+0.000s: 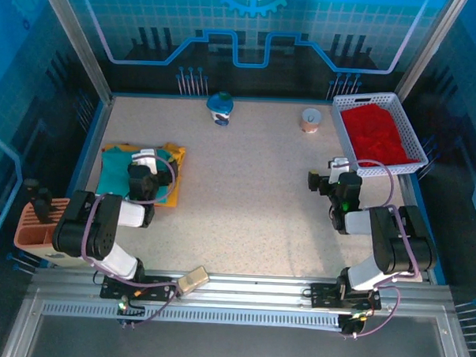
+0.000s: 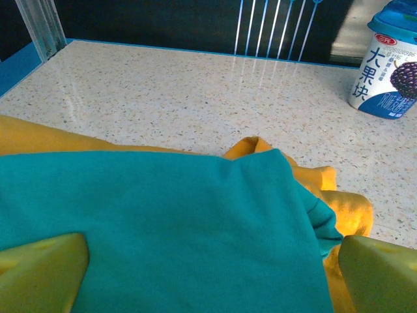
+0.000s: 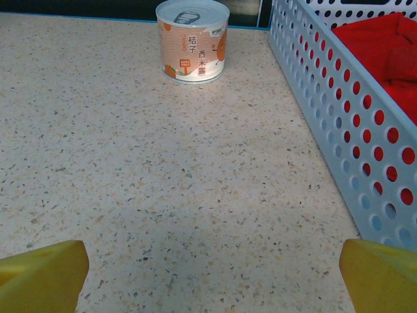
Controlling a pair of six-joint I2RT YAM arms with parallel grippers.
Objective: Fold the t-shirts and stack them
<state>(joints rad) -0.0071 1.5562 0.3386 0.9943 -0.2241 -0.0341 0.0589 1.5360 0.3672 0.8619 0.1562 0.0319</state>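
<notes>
A folded teal t-shirt (image 1: 114, 173) (image 2: 163, 228) lies on top of a yellow t-shirt (image 1: 172, 176) (image 2: 332, 202) at the table's left. My left gripper (image 1: 148, 160) (image 2: 212, 274) hovers over the teal cloth, open, with nothing between its yellow fingertips (image 2: 39, 267). A red t-shirt (image 1: 376, 135) (image 3: 384, 49) lies crumpled in the white perforated basket (image 1: 346, 140) (image 3: 345, 111) at the back right. My right gripper (image 1: 333, 168) (image 3: 212, 277) stands open above bare tabletop, just left of the basket.
A blue-lidded yoghurt cup (image 1: 220, 108) (image 2: 391, 62) stands at the back centre and a small orange can (image 1: 311, 119) (image 3: 193, 40) beside the basket. An orange holder (image 1: 38, 225) sits off the table's left front. Blue enclosure walls ring the table.
</notes>
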